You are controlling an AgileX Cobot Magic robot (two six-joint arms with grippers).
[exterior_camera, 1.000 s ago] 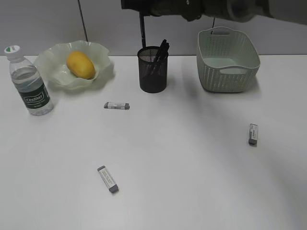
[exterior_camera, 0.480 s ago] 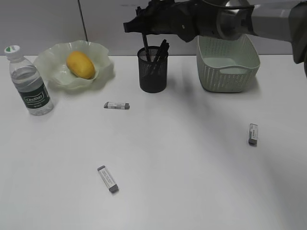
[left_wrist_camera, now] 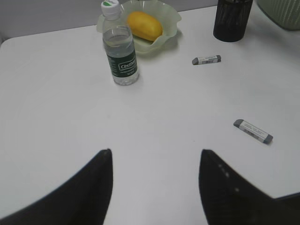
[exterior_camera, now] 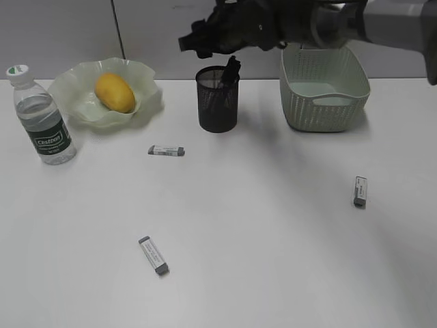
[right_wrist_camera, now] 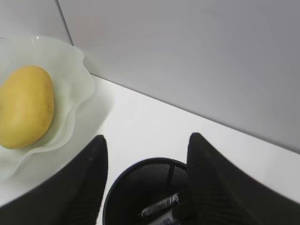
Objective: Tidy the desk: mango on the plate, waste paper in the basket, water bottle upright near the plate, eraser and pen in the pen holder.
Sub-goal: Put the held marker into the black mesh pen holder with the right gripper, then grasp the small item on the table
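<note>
Above the pen holder (right_wrist_camera: 150, 192), right pincer (right_wrist_camera: 146, 154) gapes empty; its wrist view shows pens (right_wrist_camera: 161, 205) inside.

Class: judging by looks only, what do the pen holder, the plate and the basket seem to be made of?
Pen holder: black wire mesh, probably metal; see-through grid, matte.
Plate: pale green, translucent and glossy; glass or plastic, unclear.
Basket: pale green moulded plastic, probably; woven-pattern walls, matte.
</note>
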